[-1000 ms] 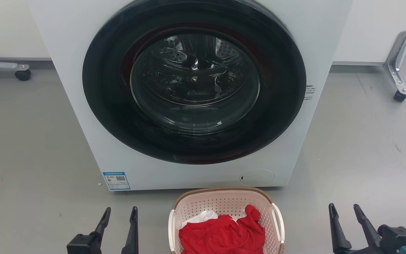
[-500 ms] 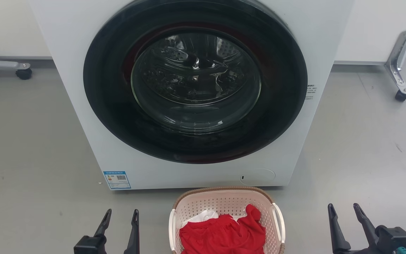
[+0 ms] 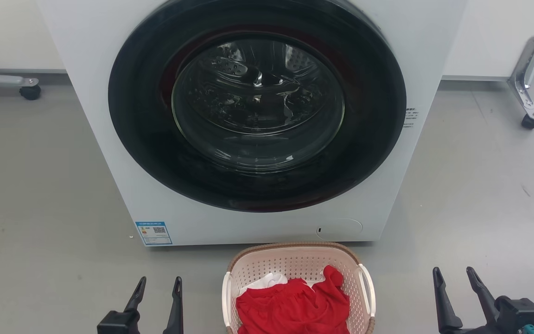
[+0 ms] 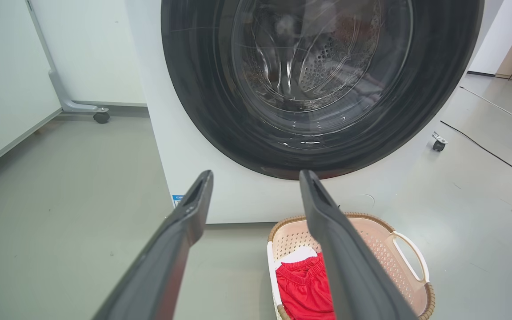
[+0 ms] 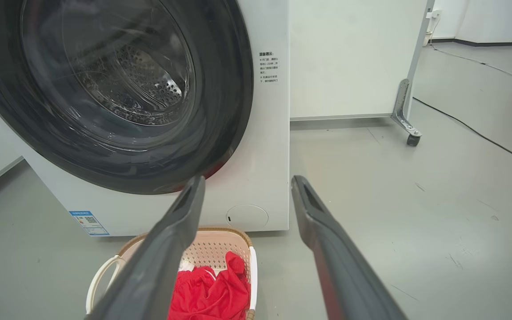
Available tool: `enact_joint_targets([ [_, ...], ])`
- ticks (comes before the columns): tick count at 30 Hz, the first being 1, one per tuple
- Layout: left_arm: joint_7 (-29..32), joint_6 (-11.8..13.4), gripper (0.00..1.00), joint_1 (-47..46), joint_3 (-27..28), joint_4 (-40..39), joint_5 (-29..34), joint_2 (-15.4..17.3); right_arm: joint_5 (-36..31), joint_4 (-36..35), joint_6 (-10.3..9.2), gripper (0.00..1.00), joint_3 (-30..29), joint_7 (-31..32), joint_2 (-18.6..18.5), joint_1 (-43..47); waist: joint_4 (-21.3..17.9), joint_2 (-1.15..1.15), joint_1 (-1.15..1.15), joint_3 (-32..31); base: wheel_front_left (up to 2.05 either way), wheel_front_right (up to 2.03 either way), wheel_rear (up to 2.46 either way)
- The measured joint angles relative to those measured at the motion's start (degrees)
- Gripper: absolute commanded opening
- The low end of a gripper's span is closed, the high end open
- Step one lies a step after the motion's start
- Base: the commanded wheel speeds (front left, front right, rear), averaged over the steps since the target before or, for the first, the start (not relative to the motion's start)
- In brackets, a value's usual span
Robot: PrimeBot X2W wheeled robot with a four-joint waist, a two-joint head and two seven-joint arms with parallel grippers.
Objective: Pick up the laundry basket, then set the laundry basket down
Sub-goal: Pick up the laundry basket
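Head view: left gripper (image 3: pixel 160 279) and right gripper (image 3: pixel 452 270) flank the laundry basket (image 3: pixel 295 263), splayed, empty; best grip both white handles (image 3: pixel 366 288) (evenly).

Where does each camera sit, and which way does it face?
Head view: on the head, looking down at the white washing machine and pale pink perforated plastic laundry basket ahead; left gripper, right gripper below, jaws open.
Left wrist view: left wrist, along its jaws; basket lower right.
Right wrist view: right wrist, along its jaws; basket lower left.
All share machine, basket.
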Motion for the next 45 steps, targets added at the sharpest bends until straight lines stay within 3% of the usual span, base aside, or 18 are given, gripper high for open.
enact_joint_targets([
  [17, 0.0, 0.31, 1.0, -0.98, 0.23, -1.37, 0.42, -0.46, -0.88, -1.85, 0.21, 1.0, -0.49, 0.0, 0.04, -1.52, -0.53, 0.0, 0.0, 4.72, 0.0, 0.0, 0.0],
  [45, 0.0, 0.3, 1.0, -11.89, -0.29, -2.6, 0.92, -1.92, -2.15, -3.36, 1.03, 1.0, -2.14, -0.01, -0.32, -11.73, -1.8, 0.01, 0.01, 22.59, 0.0, 0.0, 0.0],
])
